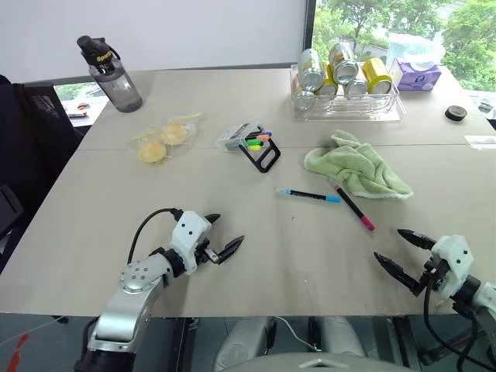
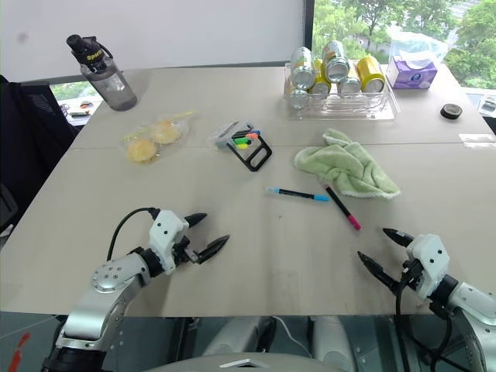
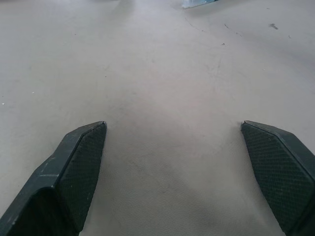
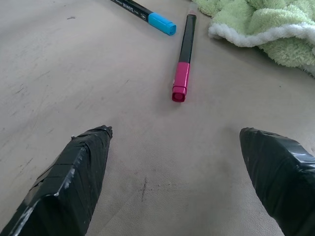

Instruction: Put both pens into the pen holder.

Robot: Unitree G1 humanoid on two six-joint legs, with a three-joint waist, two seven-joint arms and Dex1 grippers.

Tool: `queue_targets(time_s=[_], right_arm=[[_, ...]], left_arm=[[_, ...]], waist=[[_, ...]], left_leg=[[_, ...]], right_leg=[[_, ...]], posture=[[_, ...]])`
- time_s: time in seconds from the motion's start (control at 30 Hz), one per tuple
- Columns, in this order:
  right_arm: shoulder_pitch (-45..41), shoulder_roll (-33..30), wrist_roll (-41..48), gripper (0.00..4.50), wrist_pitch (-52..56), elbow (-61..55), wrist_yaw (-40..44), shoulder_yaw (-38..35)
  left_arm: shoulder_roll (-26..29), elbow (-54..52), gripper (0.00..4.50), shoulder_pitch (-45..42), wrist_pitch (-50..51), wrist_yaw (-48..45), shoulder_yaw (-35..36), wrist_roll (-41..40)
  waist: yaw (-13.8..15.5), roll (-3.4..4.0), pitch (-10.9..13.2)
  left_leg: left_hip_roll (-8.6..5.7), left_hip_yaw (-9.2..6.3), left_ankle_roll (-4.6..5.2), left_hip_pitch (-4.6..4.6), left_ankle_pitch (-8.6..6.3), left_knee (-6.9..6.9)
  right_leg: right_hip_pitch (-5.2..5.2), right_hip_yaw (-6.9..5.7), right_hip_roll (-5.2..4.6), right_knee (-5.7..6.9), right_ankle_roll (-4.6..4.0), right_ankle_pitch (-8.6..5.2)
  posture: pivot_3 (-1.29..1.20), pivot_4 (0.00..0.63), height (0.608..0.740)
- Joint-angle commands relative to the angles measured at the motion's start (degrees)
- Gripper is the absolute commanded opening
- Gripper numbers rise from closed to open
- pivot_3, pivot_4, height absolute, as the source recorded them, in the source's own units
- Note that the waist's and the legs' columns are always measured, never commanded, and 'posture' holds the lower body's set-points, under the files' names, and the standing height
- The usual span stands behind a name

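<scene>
Both pens lie flat on the surface, mid-table. Pink-ended pen [image 1: 353, 206]: long axis runs from green cloth [image 1: 358, 171] toward the robot, pink end nearest, black end touching or just under the cloth edge. Blue-capped pen [image 1: 308, 195]: roughly crosswise, just left of it. Pen holder [image 1: 252, 144] further back-left, on its side. Right gripper [image 1: 406, 251] nearer both, fingers spread wide, empty. Left gripper [image 1: 224, 235] likewise wide, empty, well apart.
</scene>
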Motion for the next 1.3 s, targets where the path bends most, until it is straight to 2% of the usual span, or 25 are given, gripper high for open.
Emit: queue_targets(time_s=[0.03, 0.3, 0.77, 0.9, 1.07, 1.17, 1.3], right_arm=[[-0.30, 0.34, 0.23, 4.44, -1.05, -1.13, -0.40, -1.20], [-0.10, 1.25, 0.30, 4.44, -1.00, -1.52, -0.79, -1.31], [-3.02, 1.49, 1.65, 4.44, 0.02, -0.57, -1.26, -1.73], [-9.77, 2.28, 1.19, 4.44, 1.25, -1.13, -5.93, -1.91], [-26.16, 2.96, -4.25, 4.44, 3.30, 3.93, -13.12, 1.70], [-35.15, 4.93, -6.03, 4.44, 5.13, 9.59, -14.67, 4.77], [-46.96, 7.91, -10.50, 4.44, 7.73, 21.28, -15.99, 10.44]], left_arm=[[-0.32, 3.58, 4.50, -0.19, -2.10, -0.59, -0.77, 1.03], [-0.66, 8.66, 4.50, -1.16, -7.09, -1.94, -0.46, 1.30], [-0.07, 6.93, 4.50, -1.72, -6.68, -1.75, 0.57, 0.73], [1.90, 4.57, 4.50, -4.48, -3.99, -4.12, 2.50, -2.79], [5.63, 2.08, 4.50, -11.56, 1.67, -9.50, 5.35, -10.44], [8.13, -0.83, 4.50, -15.73, 7.55, -11.97, 6.26, -15.80], [12.81, -4.09, 4.50, -19.13, 12.52, -15.80, 5.55, -18.53]], waist=[[0.00, 0.01, 0.00], [0.01, 0.11, -0.07], [-0.10, 0.12, -0.07], [-0.41, 0.04, 0.00], [-1.07, -0.09, 0.14], [-1.80, -0.13, 0.18], [-2.71, -0.18, 0.15]], left_leg=[[0.00, 0.00, 0.00, 0.00, 0.00, 0.00], [0.00, 0.00, -0.01, 0.01, 0.01, 0.00], [0.00, 0.00, 0.00, 0.02, 0.01, 0.00], [0.00, -0.01, 0.00, 0.02, 0.01, 0.01], [0.00, 0.01, -0.03, -0.08, 0.03, 0.02], [0.00, 0.00, -0.04, -0.23, 0.04, 0.02], [0.00, -0.02, -0.03, -0.59, 0.04, 0.00]], right_leg=[[0.00, 0.00, 0.00, 0.00, 0.00, 0.00], [0.00, 0.00, 0.00, 0.01, 0.00, 0.00], [0.00, 0.00, 0.01, 0.02, 0.00, 0.00], [0.00, 0.00, 0.01, 0.03, 0.00, 0.00], [-0.15, -0.01, 0.04, 0.06, -0.02, 0.02], [-0.33, -0.02, 0.05, 0.07, -0.05, 0.04], [-0.71, -0.04, 0.04, 0.05, -0.05, 0.04]], posture=[[0.00, 0.150, 0.740], [0.00, 0.150, 0.740], [0.00, 0.150, 0.740], [0.00, 0.150, 0.740], [0.00, 0.150, 0.740], [0.00, 0.150, 0.740], [0.00, 0.150, 0.740]])
